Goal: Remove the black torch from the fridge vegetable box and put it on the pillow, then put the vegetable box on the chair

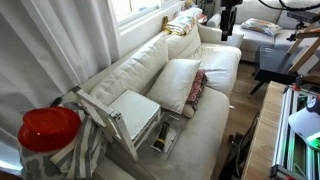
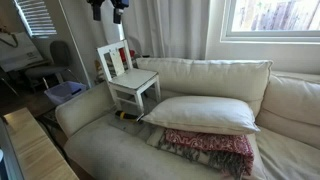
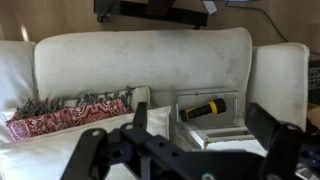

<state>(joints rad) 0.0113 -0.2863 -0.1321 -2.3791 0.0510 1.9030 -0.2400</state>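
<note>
The torch (image 3: 203, 108), black with a yellow body, lies in the clear vegetable box (image 3: 232, 98) on the sofa seat, in front of the chair. The box also shows in an exterior view (image 1: 163, 137), beside the chair. The white chair (image 1: 128, 115) (image 2: 128, 78) stands on the sofa's end, and its slats (image 3: 228, 135) lie just behind the box in the wrist view. The cream pillow (image 1: 178, 84) (image 2: 205, 113) (image 3: 40, 155) lies mid-sofa. My gripper (image 3: 205, 140) is open and empty, well away from all of them, and shows at the top edge of both exterior views (image 1: 228, 14) (image 2: 108, 8).
A red patterned cloth (image 2: 208, 150) (image 3: 62, 115) lies beside the pillow. A red round object (image 1: 48, 128) and a striped cloth (image 1: 70, 150) sit at the sofa's end by the chair. A wooden table (image 1: 268, 130) stands in front of the sofa.
</note>
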